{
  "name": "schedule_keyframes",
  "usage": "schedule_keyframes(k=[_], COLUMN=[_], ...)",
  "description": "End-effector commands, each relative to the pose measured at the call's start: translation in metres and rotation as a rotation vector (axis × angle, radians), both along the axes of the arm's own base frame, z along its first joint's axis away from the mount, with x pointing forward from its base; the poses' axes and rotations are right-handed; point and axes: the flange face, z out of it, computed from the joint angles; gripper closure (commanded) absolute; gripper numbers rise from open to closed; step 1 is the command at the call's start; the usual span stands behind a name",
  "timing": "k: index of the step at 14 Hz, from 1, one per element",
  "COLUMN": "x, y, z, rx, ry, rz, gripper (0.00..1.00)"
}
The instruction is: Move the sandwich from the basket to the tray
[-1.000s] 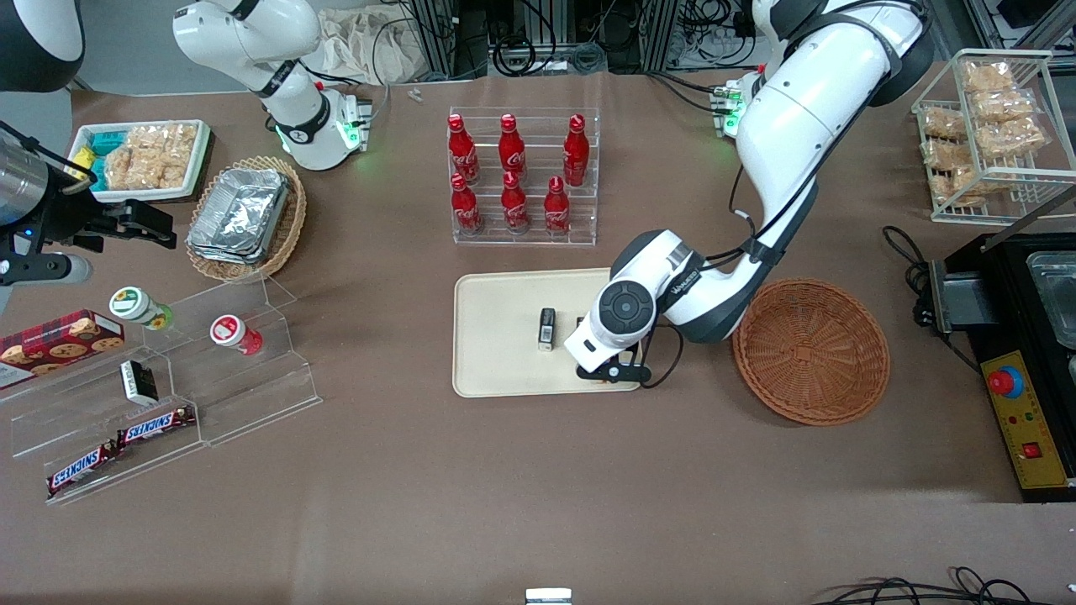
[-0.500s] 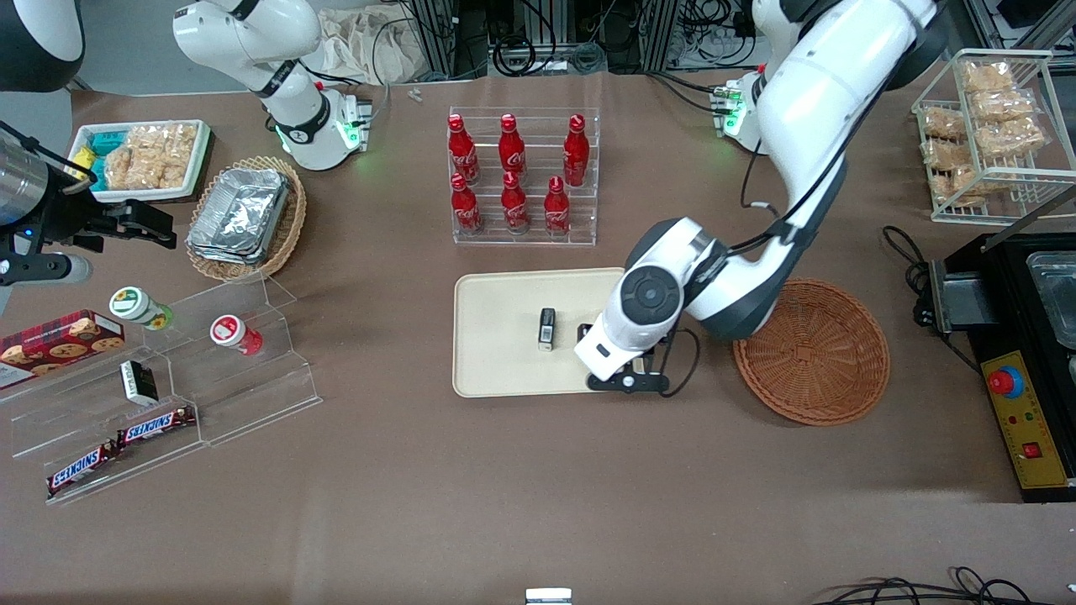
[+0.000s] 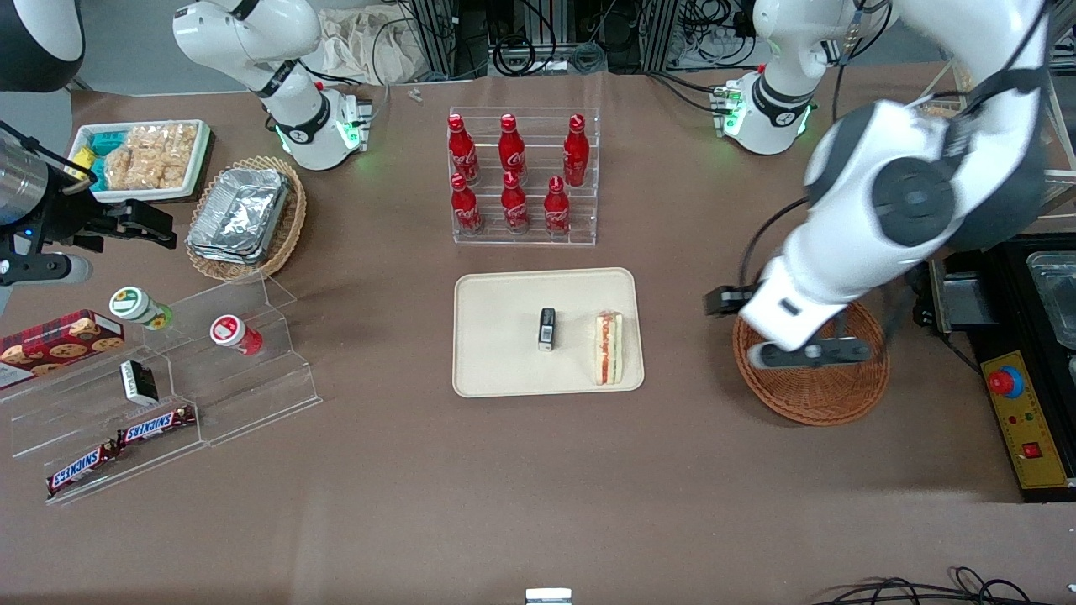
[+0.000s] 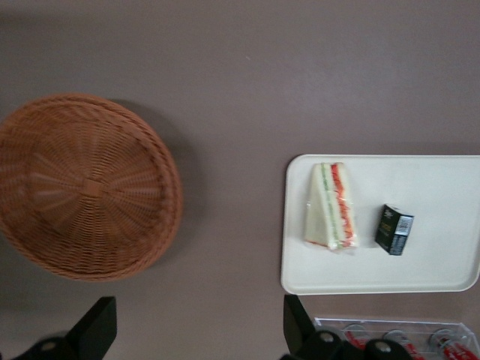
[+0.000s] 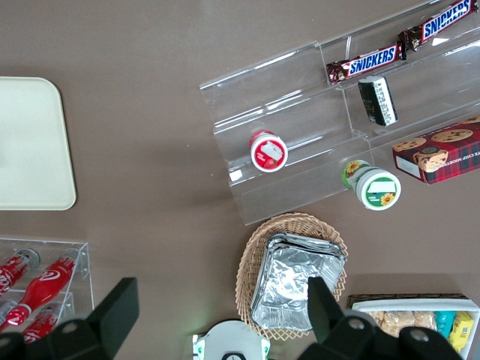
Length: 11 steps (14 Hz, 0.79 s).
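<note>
sandwich [image 3: 608, 347] on tray [image 3: 496, 370] edge | gripper [image 4: 196, 330] spread, empty, above basket [image 3: 811, 395] | risk: sandwich tips, standing on edge

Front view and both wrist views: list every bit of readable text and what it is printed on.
"SNICKERS": two bars on the acrylic step shelf, also clear in the right wrist view.
"Coca-Cola" script: red bottles, only partly legible.
Cookie box, round tubs, small black box on the tray: print too small.
Sandwich, basket: no text.
The claw, open, hangs above the basket; unmarked.
</note>
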Motion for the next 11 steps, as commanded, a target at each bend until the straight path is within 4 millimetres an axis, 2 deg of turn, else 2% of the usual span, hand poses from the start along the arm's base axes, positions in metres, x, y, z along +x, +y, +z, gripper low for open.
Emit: schedule_keyframes(k=[1, 5, 6, 8, 11], x=[-0.015, -0.035, -0.038, -0.032, -0.014], y=[0.051, 0.122, 0.132, 0.148, 0.152], z=[0.008, -0.005, -0.008, -0.001, 0.011], rx=[0.012, 0.054, 0.058, 0.049, 0.025], ry=[0.010, -0.018, -0.020, -0.025, -0.054], rz=[-0.062, -0.176, -0.206, -0.230, -0.227], gripper=[0.00, 0.00, 0.00, 0.00, 0.00])
